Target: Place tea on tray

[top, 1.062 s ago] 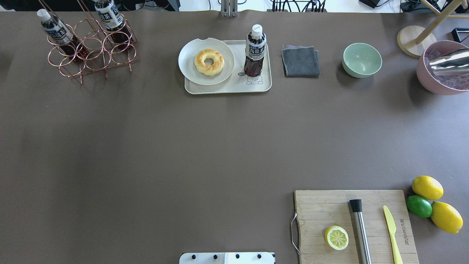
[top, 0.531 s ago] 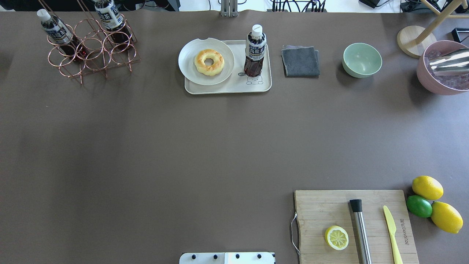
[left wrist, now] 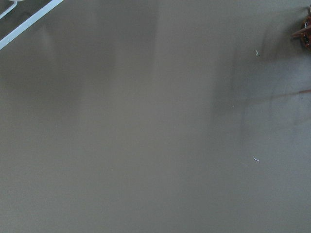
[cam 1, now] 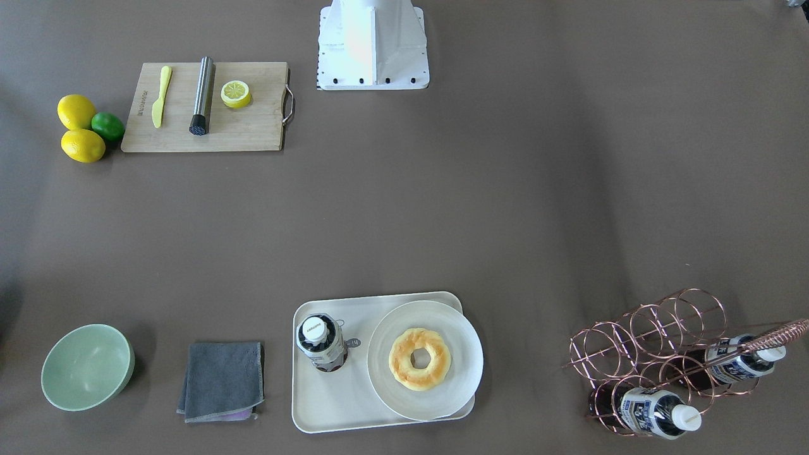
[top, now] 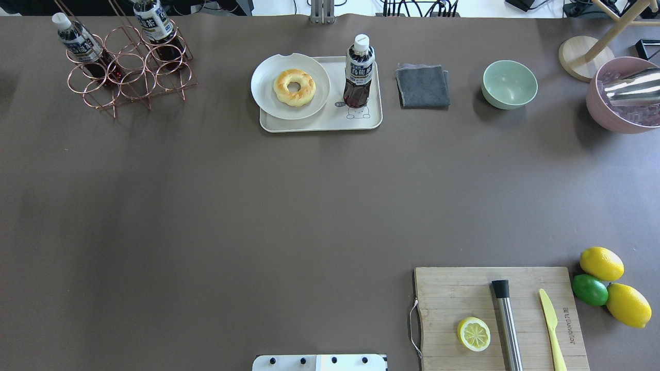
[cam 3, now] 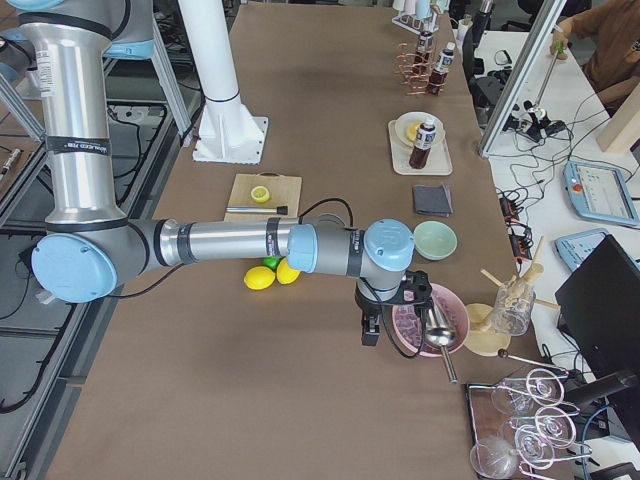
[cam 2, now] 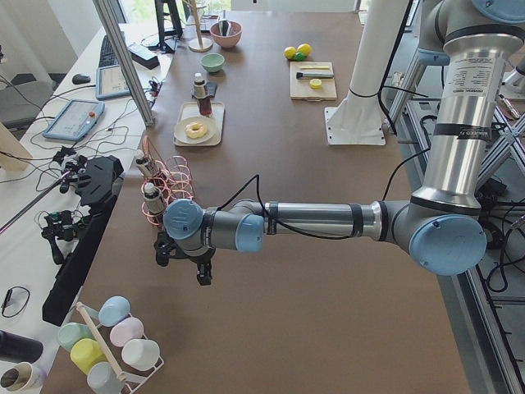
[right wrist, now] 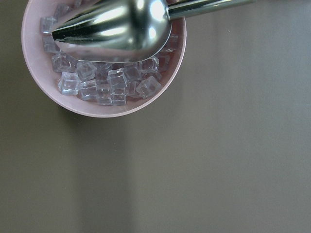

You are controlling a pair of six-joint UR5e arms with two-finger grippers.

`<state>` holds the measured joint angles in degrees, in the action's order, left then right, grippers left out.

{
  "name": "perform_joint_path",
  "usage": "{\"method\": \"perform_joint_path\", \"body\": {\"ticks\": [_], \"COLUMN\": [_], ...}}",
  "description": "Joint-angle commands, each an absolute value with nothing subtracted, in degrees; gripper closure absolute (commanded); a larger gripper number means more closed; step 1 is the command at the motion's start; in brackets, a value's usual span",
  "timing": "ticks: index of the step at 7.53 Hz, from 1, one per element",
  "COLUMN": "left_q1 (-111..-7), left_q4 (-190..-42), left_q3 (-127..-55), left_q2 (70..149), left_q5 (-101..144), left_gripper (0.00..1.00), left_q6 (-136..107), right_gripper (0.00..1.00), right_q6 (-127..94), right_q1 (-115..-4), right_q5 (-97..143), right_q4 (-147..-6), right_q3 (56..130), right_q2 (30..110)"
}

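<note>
Left pincer [cam 2: 187, 263]: caught by the side camera only, dark and small; its jaws are wide open. Right pincer [cam 3: 372, 328]: also wide open.
Tray [top: 319, 125]: left part lies under the plate [top: 265, 87]; bear drawing half behind the tea [top: 359, 72]. Label characters too small to read.
Pink bowl [top: 603, 116]: cut by the overhead view's right edge.
Cutting board [top: 448, 293]: cut by the bottom edge.
Left wrist view: only a sliver of copper rack [left wrist: 306, 34] shows at the right edge.

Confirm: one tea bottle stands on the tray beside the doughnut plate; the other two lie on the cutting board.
Wrong in one part: the other two bottles sit in the copper wire rack, as the overhead view shows.
</note>
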<state>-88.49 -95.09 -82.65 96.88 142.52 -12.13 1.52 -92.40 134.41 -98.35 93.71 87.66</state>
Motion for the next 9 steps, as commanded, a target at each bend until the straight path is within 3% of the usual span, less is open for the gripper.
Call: {"method": "perform_joint_path", "body": {"ticks": [1, 9], "left_q1": [-89.21, -89.21], "left_q4": [-94.92, -94.92], "left_q3": [-82.79, -82.7], "left_q2": [96.77, 96.77], "left_q5": [142.65, 141.94], "left_gripper": [0.03, 0.03], "left_q6": [-12.13, -12.13], "right_gripper": [0.0, 0.0], "right_q6": [1.49, 1.58], "right_q1": [-92.37, -92.29], "right_q5": [134.47, 134.47], "right_q4": [-98.35, -98.26], "right_q3": [93.34, 93.43], "right_q2": [87.28, 86.05]}}
